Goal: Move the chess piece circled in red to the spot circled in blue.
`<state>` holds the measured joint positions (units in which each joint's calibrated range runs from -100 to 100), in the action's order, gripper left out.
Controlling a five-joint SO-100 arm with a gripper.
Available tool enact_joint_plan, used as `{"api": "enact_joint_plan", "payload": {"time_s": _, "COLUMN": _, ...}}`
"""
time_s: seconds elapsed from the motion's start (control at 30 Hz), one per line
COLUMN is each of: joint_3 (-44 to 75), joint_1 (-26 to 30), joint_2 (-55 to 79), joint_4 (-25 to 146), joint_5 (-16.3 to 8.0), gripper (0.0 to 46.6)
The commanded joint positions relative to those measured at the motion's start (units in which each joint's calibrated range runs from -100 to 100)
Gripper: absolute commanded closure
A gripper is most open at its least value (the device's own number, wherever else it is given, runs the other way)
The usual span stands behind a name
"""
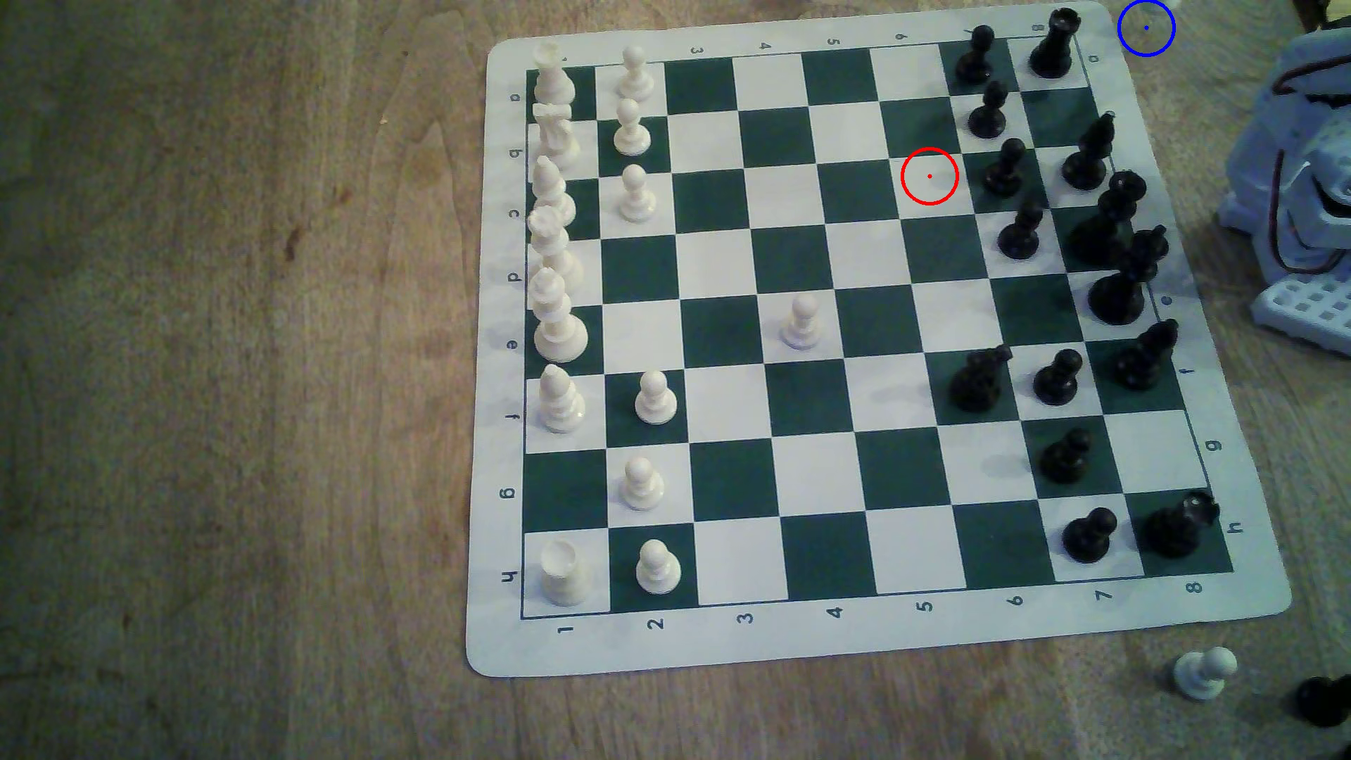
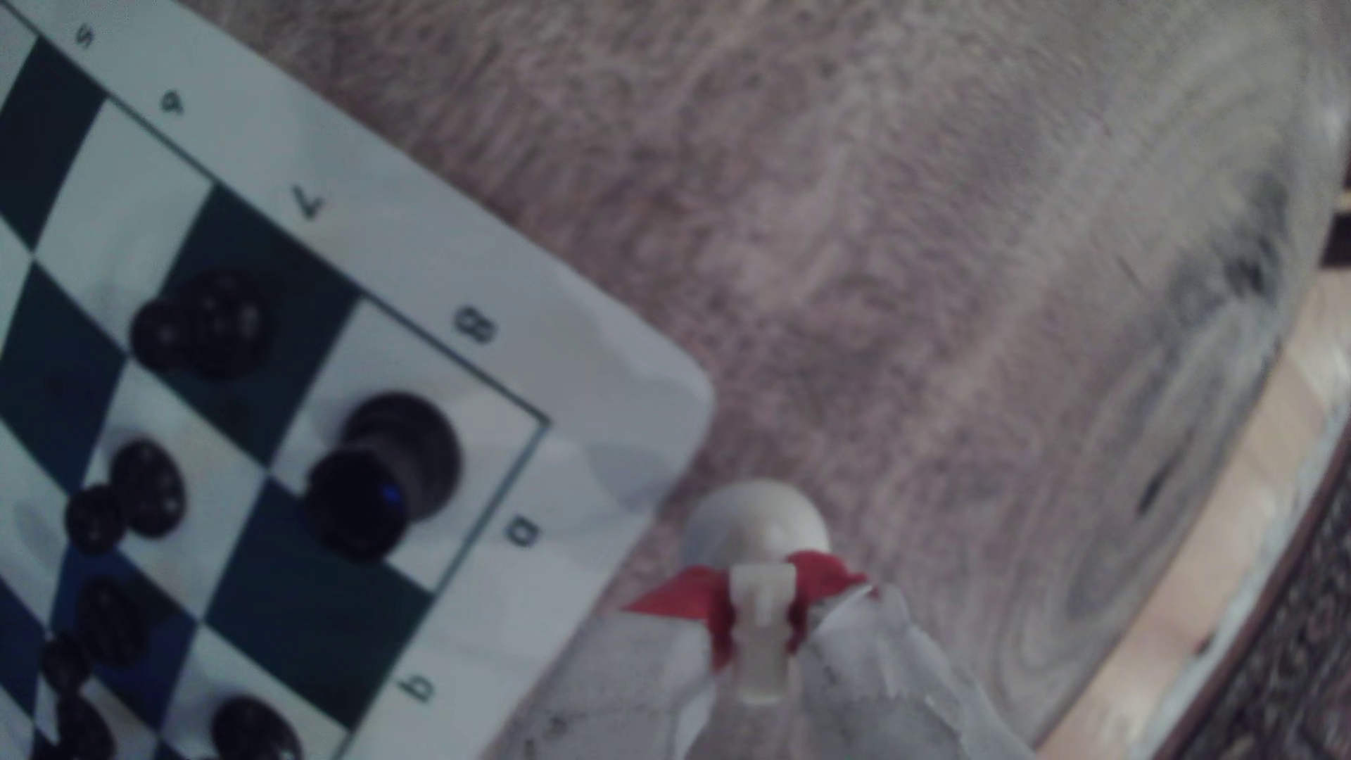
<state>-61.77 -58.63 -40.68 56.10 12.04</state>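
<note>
In the wrist view my gripper (image 2: 760, 614) is shut on the white knight (image 2: 757, 522). Its red-taped fingers (image 2: 687, 599) pinch the blocky head, and the round base points down at bare wood just off the board's corner by the "8" and "a" marks. Whether the base touches the wood I cannot tell. In the exterior view the red ring (image 1: 929, 176) surrounds a bare white square. The blue ring (image 1: 1146, 28) lies on wood beyond the board's far right corner, with nothing seen inside it.
A black rook (image 2: 380, 475) stands on the corner square nearest the gripper, with black pawns (image 2: 205, 329) beside it. The arm's pale body (image 1: 1294, 183) rises at the exterior view's right. A white pawn (image 1: 1202, 672) and a black piece (image 1: 1323, 701) stand off the board. The table edge (image 2: 1243, 548) is close.
</note>
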Motion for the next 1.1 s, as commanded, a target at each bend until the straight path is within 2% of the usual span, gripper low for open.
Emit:
{"api": "enact_joint_plan", "payload": {"time_s": 0.0, "joint_3": 0.3, "joint_1": 0.7, "joint_2": 0.4, "joint_4": -3.1, "joint_5": -0.5, "gripper": 46.2}}
{"api": "enact_joint_plan", "payload": {"time_s": 1.07, "joint_3": -2.1, "joint_1": -1.1, "joint_2": 4.7, "joint_4": -6.6, "joint_5": 1.2, "gripper": 46.0}}
